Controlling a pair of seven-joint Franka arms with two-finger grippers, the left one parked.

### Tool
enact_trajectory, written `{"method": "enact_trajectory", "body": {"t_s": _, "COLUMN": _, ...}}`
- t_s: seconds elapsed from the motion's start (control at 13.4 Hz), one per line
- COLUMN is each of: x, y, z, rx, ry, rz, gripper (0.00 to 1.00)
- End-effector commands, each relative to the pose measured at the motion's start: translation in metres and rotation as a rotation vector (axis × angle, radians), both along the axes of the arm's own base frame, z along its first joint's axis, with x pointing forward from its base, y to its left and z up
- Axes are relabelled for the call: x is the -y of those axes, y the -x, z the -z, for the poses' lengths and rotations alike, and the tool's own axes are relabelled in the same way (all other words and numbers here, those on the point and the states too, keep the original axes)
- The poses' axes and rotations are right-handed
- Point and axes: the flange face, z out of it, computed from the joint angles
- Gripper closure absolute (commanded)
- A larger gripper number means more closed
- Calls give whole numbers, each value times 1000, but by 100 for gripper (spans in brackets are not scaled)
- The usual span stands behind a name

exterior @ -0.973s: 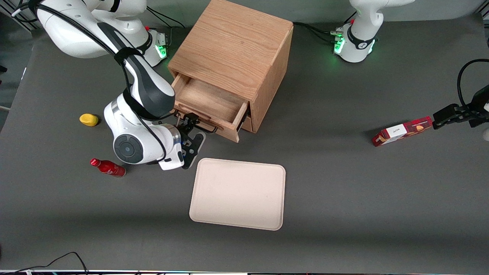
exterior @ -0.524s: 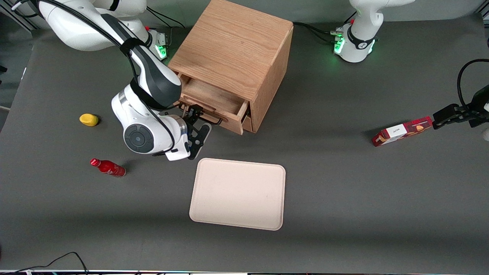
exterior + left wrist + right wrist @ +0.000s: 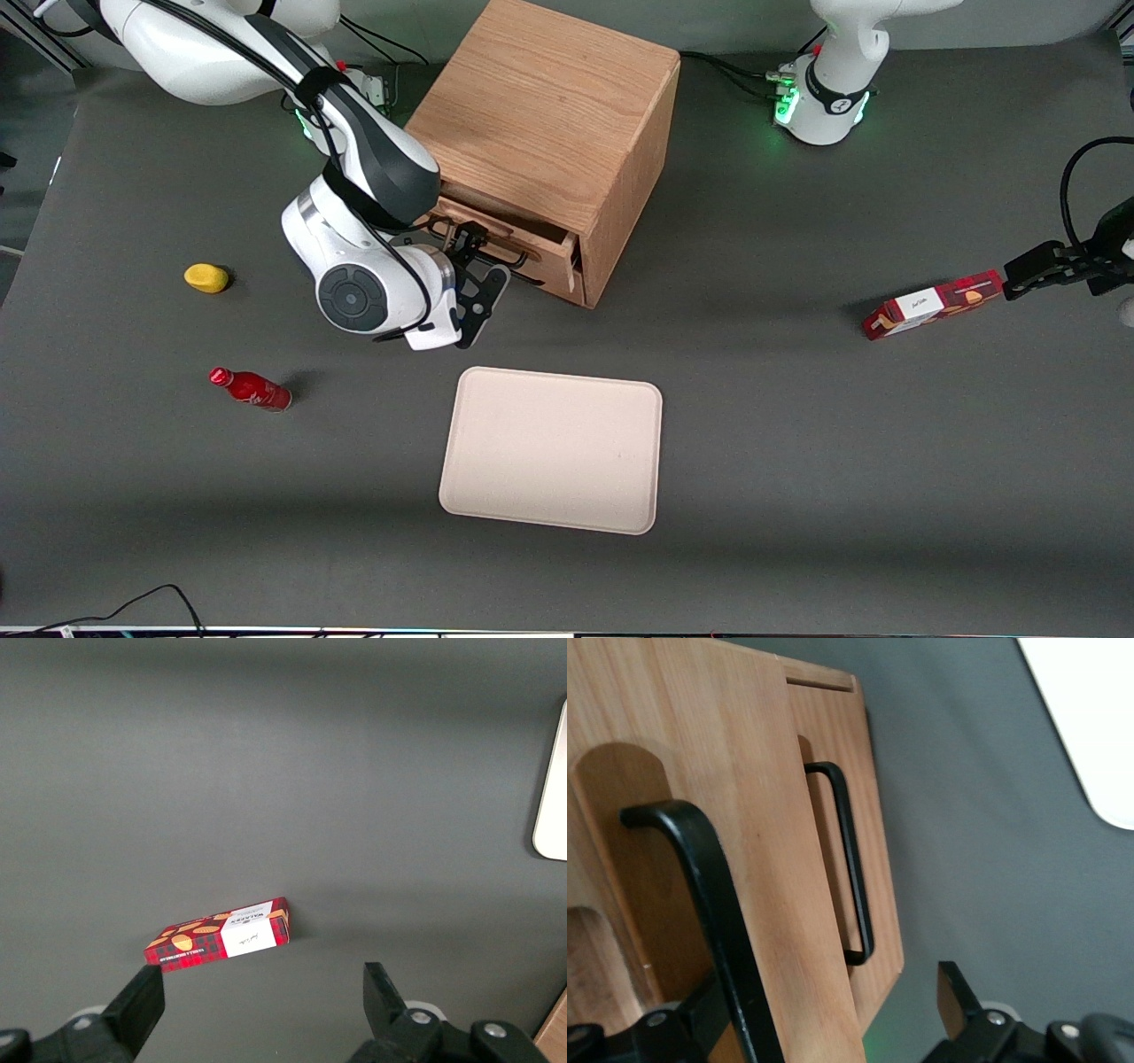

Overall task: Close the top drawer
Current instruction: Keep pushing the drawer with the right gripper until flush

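Observation:
The wooden cabinet (image 3: 540,106) stands at the table's back. Its top drawer (image 3: 509,246) sticks out only a little, with a thin strip of its inside showing. My right gripper (image 3: 477,266) is open at the drawer's front, on the side nearer the front camera. In the right wrist view the top drawer's front panel (image 3: 757,859) and its black wire handle (image 3: 700,886) lie between my spread fingers (image 3: 950,990), gripper (image 3: 828,1014). The lower drawer (image 3: 873,797) with its own black handle (image 3: 852,868) sits set back beside it.
A beige tray (image 3: 551,450) lies nearer the front camera than the cabinet; its corner also shows in the right wrist view (image 3: 1090,718). A red bottle (image 3: 251,389) and a yellow object (image 3: 205,277) lie toward the working arm's end. A red box (image 3: 932,305) lies toward the parked arm's end.
My gripper has moved toward the cabinet with the drawer front ahead of it. The top drawer has slid from wide open to almost fully in.

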Motion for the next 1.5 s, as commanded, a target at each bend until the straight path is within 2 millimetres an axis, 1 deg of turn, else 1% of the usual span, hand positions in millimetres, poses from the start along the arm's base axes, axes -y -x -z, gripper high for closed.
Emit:
{"method": "enact_trajectory", "body": {"t_s": 0.0, "x": -7, "y": 16, "z": -4, "rx": -23, "ry": -2, "rz": 19, "gripper": 0}}
{"method": "enact_trajectory", "body": {"t_s": 0.15, "x": -8, "y": 19, "z": -3, "rx": -28, "ry": 5, "rz": 17, "gripper": 0}}
{"method": "enact_trajectory", "body": {"t_s": 0.3, "x": -15, "y": 28, "z": -3, "rx": -36, "ry": 11, "rz": 13, "gripper": 0}}
{"method": "enact_trajectory", "body": {"t_s": 0.9, "x": -22, "y": 36, "z": -4, "rx": -48, "ry": 19, "rz": 19, "gripper": 0}}
{"method": "enact_trajectory", "body": {"t_s": 1.05, "x": -20, "y": 33, "z": -6, "rx": -47, "ry": 17, "rz": 22, "gripper": 0}}
{"method": "enact_trajectory", "body": {"t_s": 1.27, "x": -15, "y": 20, "z": -22, "rx": -46, "ry": 7, "rz": 31, "gripper": 0}}
{"method": "enact_trajectory", "body": {"t_s": 1.42, "x": -13, "y": 17, "z": -27, "rx": -49, "ry": 5, "rz": 32, "gripper": 0}}
